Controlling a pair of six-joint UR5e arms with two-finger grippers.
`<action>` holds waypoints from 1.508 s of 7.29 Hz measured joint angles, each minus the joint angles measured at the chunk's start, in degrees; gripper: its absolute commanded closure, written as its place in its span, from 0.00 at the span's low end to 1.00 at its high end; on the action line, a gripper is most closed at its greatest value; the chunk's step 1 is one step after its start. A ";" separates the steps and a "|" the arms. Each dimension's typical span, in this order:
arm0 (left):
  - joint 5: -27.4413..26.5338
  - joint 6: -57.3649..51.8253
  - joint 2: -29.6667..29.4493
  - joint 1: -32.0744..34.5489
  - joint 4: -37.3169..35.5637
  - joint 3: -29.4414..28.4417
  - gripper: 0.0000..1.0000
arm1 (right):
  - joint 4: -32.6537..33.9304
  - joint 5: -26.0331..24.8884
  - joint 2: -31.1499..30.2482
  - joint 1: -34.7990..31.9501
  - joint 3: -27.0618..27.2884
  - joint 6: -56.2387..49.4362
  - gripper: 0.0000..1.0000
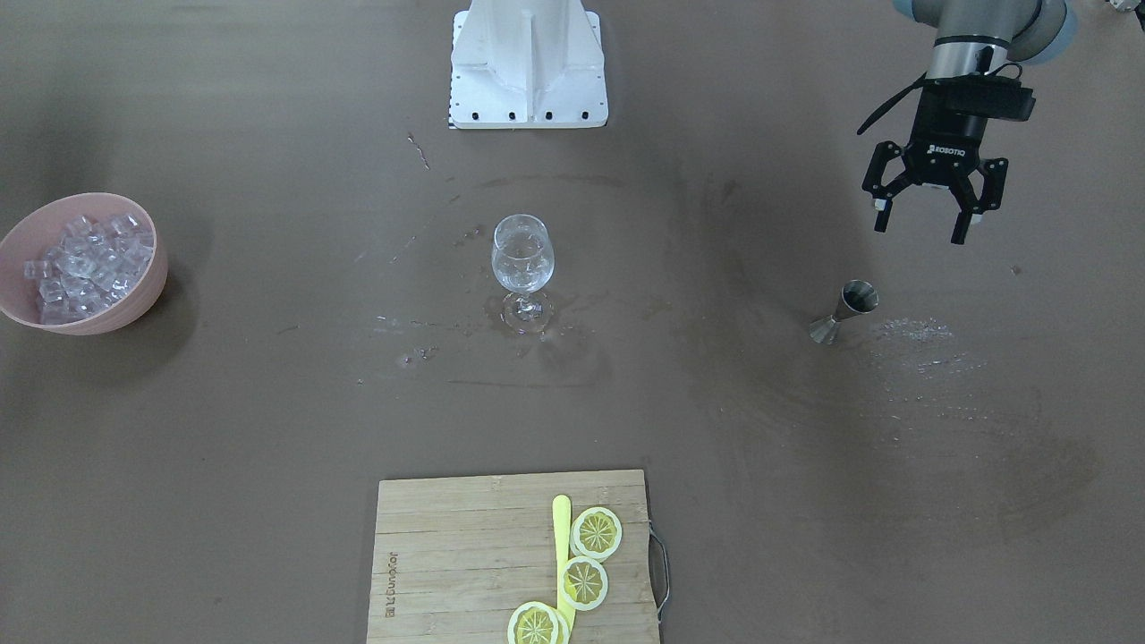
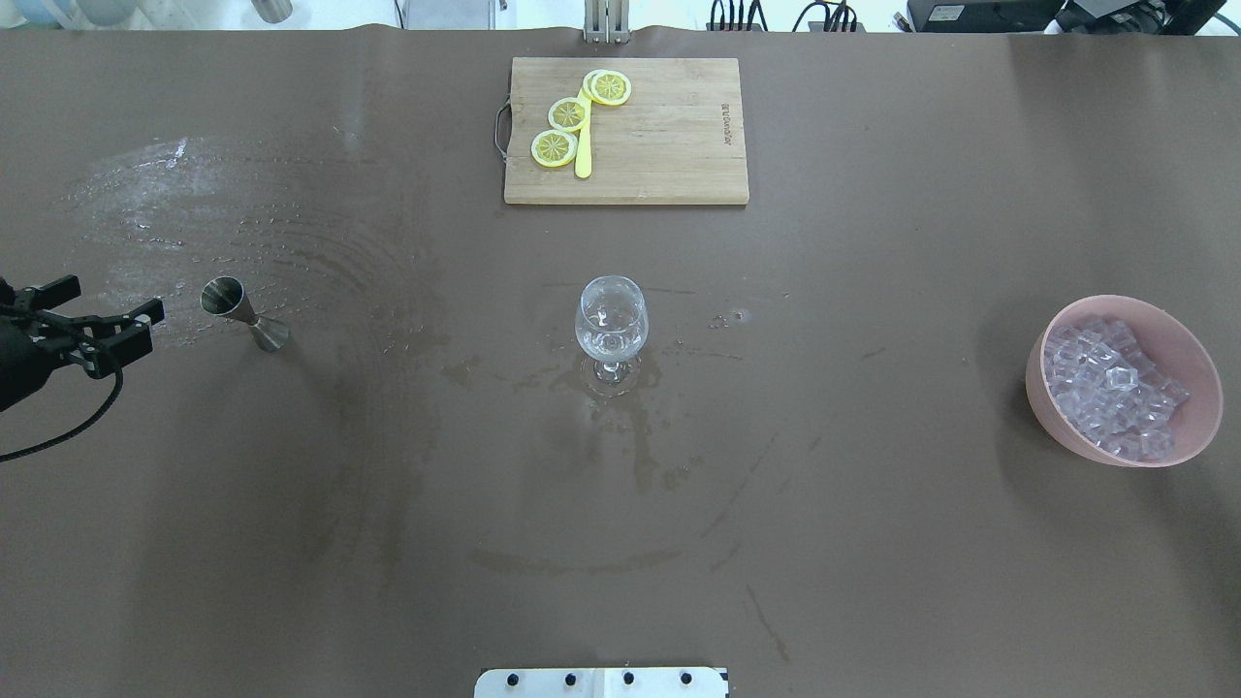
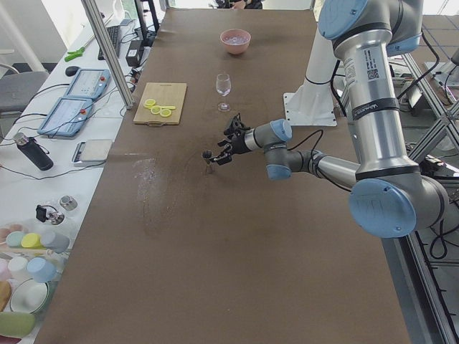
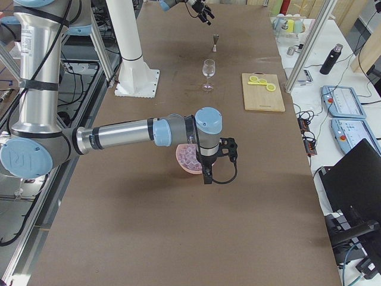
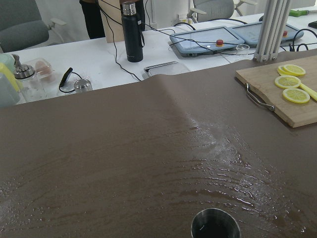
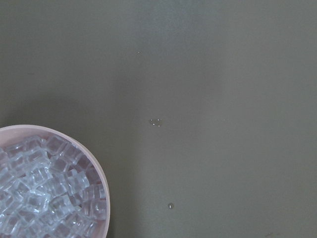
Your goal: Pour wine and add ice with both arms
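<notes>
The pouring step is judged in hand; the left pincer is held open near the jigger, at the left end of the desk; next it must be set around the jigger's waist and closed, kept level. The ice, clear glassy cubes, is piled in a pink bowl at the right end; the right pincer hangs by it; it is open.

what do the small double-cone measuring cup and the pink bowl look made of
The small double-cone measuring cup looks like polished metal: silver-grey with bright glints. The pink bowl looks matte, plastic or ceramic; its even, dull surface leaves that open.
</notes>
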State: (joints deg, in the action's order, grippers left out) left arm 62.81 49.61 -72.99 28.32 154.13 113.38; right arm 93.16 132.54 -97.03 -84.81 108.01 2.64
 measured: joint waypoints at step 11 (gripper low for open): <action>-13.78 16.75 -8.29 -6.41 0.70 -8.88 0.03 | 0.00 1.00 0.00 0.00 -0.08 0.26 0.00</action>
State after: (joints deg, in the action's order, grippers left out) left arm 49.03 66.36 -81.29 21.91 154.83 104.50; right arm 93.16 133.54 -97.03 -84.81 107.93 2.90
